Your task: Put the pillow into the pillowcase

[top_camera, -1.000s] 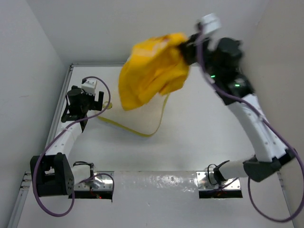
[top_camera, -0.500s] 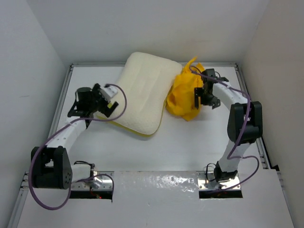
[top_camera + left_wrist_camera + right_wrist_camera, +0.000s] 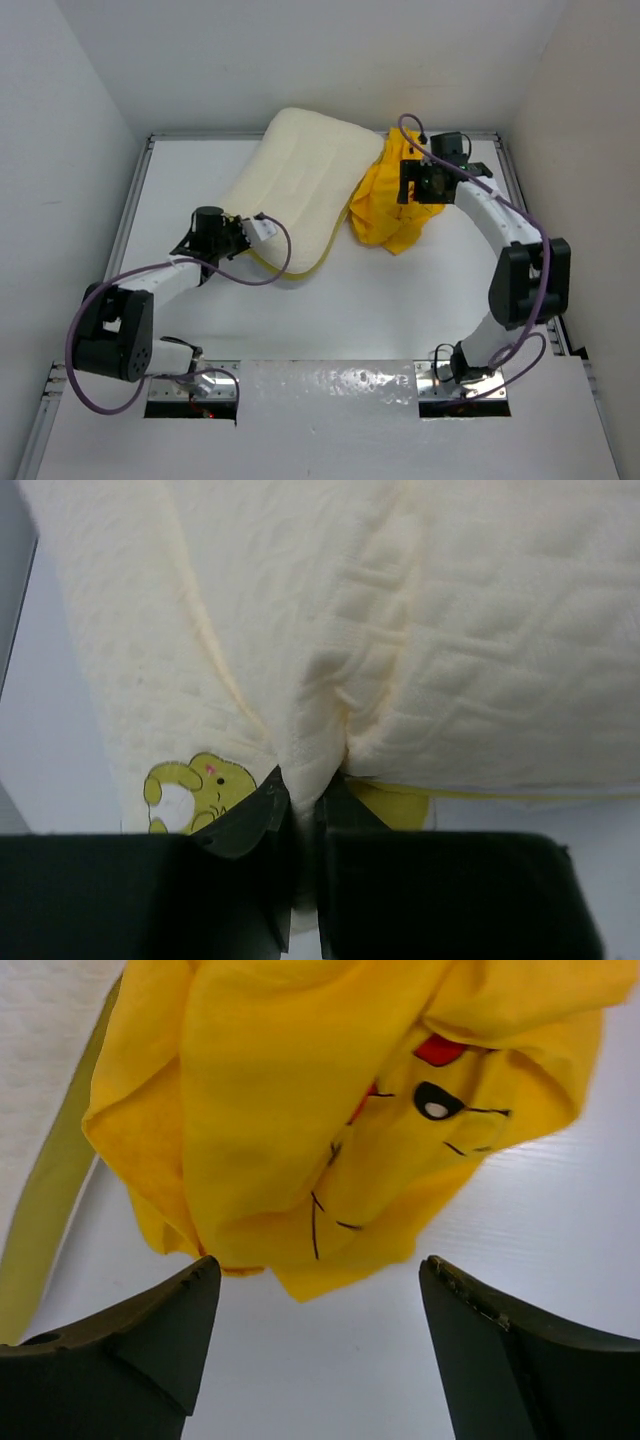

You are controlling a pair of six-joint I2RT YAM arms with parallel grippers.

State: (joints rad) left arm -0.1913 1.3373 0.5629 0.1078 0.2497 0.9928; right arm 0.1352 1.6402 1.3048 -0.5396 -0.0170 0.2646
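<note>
Pillow point(image 3: 300, 180) edge is clenched in the left gripper point(image 3: 305, 805), so the released right gripper point(image 3: 318, 1275) over the crumpled pillowcase point(image 3: 300, 1110) should seek one hem layer, not bunched cloth.

The top camera looks down from high up and sees the whole table point(image 3: 400, 290). The left wrist camera is right up close to the pillow point(image 3: 450, 630). The right wrist camera looks down at the pillowcase point(image 3: 280, 1110) from near. The top view shows both too.
</note>
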